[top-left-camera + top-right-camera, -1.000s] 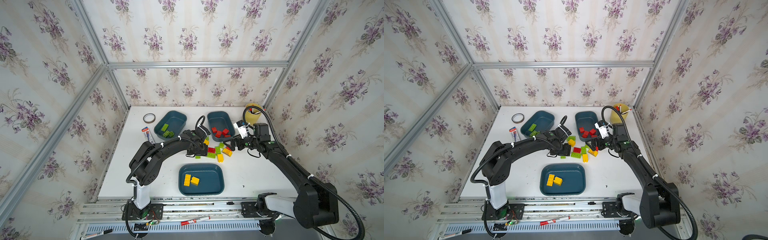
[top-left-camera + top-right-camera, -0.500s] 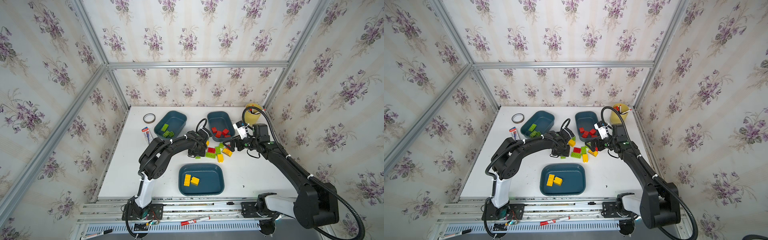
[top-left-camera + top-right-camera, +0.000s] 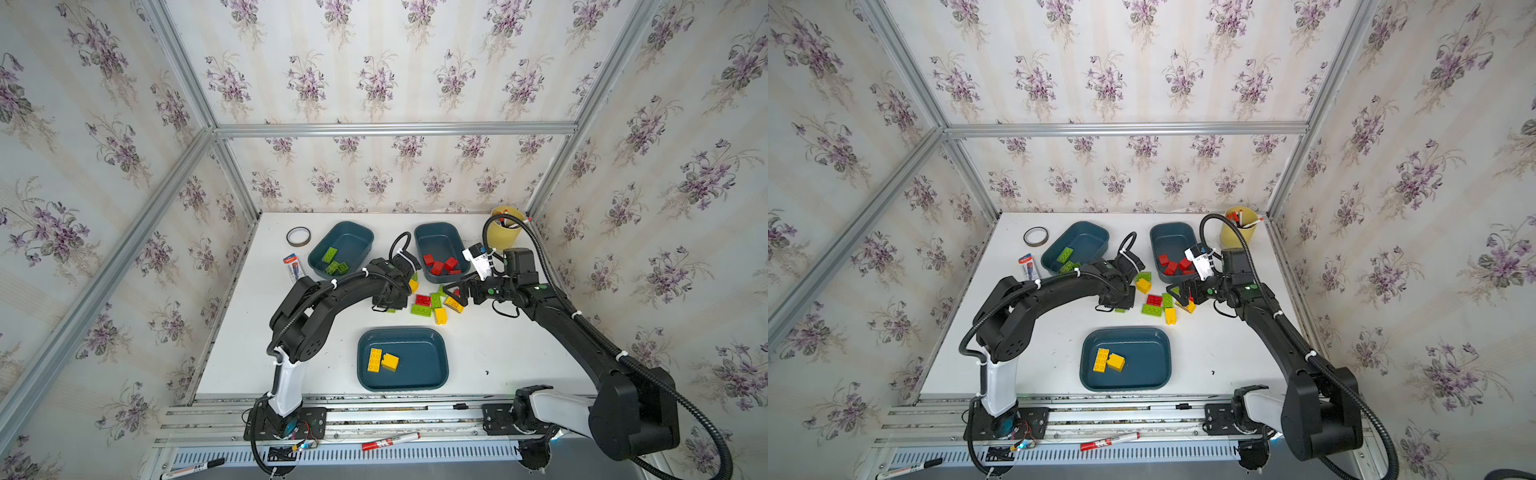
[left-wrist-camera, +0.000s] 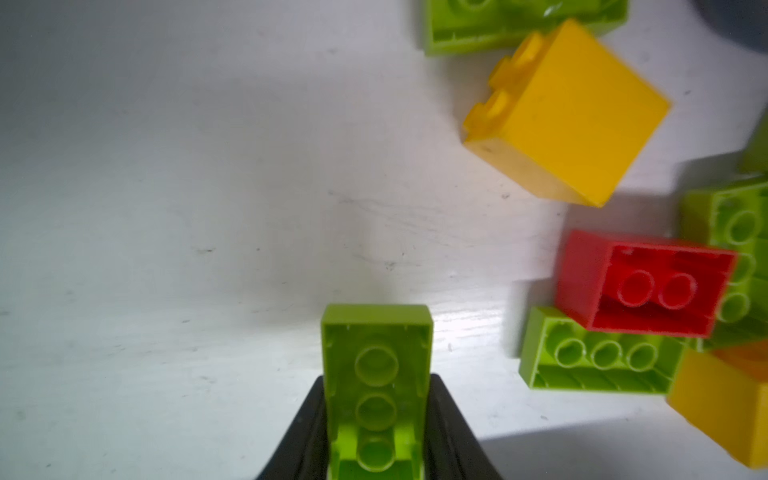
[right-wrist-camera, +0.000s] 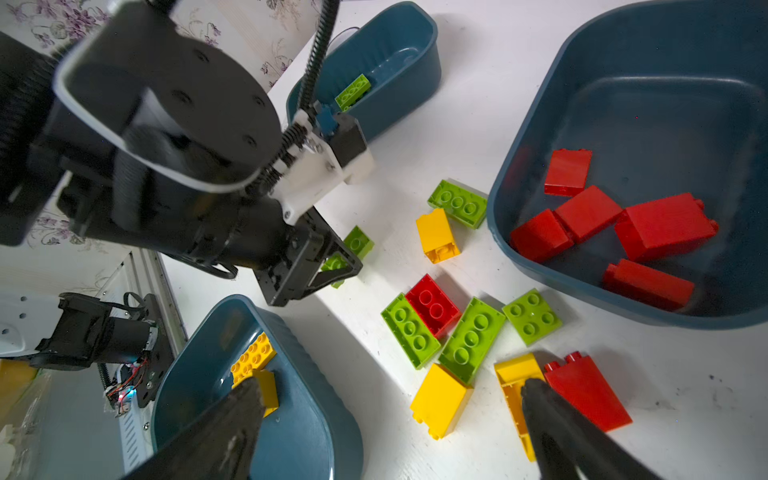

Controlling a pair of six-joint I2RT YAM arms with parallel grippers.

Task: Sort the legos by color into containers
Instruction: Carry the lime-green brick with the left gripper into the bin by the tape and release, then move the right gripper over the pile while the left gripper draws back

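Note:
My left gripper (image 4: 376,415) is shut on an oblong green lego (image 4: 376,374), one finger pressed on each long side, low over the table left of the loose pile (image 3: 432,303). In both top views only a sliver of that lego (image 3: 390,310) shows under the gripper (image 3: 1115,301). My right gripper (image 5: 390,399) stands open at the pile's right edge, above a yellow lego (image 5: 440,399). The three containers hold green legos (image 3: 334,262), red legos (image 3: 440,264) and yellow legos (image 3: 382,359).
Loose red, yellow and green legos lie between the back containers (image 3: 361,230) and the front container (image 3: 428,365). A tape ring (image 3: 298,236) and a small packet (image 3: 292,268) lie at the back left. A yellow pen cup (image 3: 503,232) stands in the back right corner.
My left gripper has closed on the green lego, and its arm has swung its elbow slightly to the right. The right arm has moved slightly to the left.

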